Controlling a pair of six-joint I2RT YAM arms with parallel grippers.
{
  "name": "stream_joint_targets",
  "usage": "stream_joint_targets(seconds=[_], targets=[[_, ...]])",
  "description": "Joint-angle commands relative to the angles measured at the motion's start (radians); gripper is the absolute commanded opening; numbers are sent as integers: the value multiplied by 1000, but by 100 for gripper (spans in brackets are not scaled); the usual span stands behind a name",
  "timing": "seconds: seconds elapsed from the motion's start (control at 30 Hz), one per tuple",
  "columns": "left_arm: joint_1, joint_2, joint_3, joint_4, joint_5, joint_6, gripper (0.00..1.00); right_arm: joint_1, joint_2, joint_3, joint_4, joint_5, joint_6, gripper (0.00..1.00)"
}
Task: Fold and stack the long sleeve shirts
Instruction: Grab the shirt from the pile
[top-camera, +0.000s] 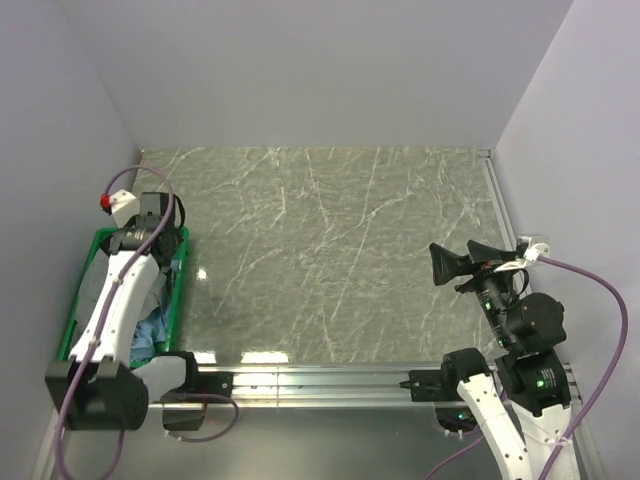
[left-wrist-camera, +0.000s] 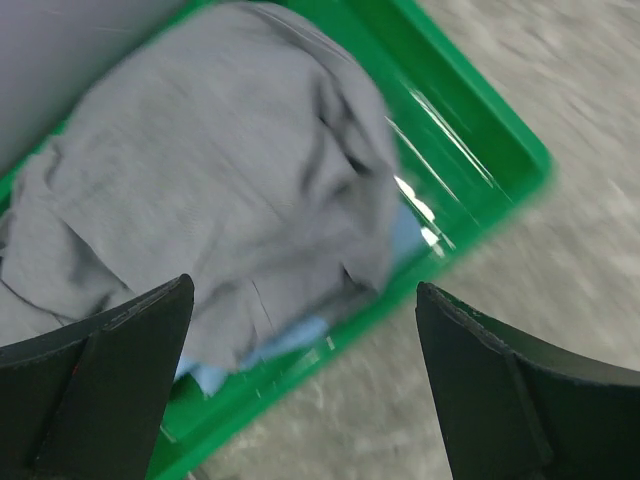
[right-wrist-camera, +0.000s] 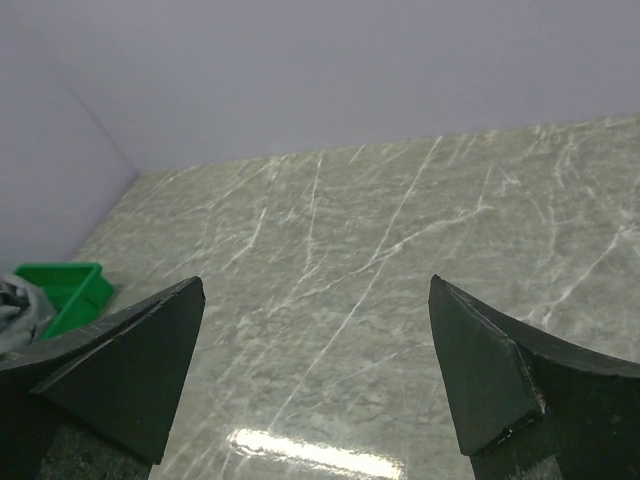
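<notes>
The grey shirt (left-wrist-camera: 200, 170) was heaped in the green bin (left-wrist-camera: 470, 110), along its length, with the light blue shirt (left-wrist-camera: 296, 336) beneath; its facing could not be told. The left gripper (left-wrist-camera: 305, 290) was held wide above it. The right gripper (right-wrist-camera: 315, 285) was spread wide, empty, over the marbled table (right-wrist-camera: 400, 230), enclosed by pale walls (right-wrist-camera: 300, 70).

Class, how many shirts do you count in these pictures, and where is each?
2. The grey shirt lies on top in the green bin; the light blue shirt peeks out beneath it. Others may be hidden underneath.
</notes>
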Motion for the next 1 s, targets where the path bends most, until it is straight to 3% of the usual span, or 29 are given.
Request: stream_joint_targets(seconds=[0.0,0.4,0.47,0.5,0.7,0.8,0.9,0.97], targets=[[81,66,0,108,-67,11,99,15,-18,-28,36,-43,18,100],[202,373,-9,224,-64,-48,99,41,-33,-63,50,-46,4,100],[208,387,-32,235,-84,-54,87,49,-31,-66,50,-50,-1,100],[210,390,-38,237,-88,-57,69,52,-30,-66,50,-49,-2,100],[176,306,0,191,-183,-46,11,66,-24,-61,49,-38,-13,100],[70,256,144,102,-313,-37,0,67,-19,-61,55,-53,-13,100],[-61,252,283,1,-419,-20,1,67,-18,-57,55,-63,-10,100],[-158,276,455,-62,-455,1,1,67,-16,-49,50,-66,-11,100]])
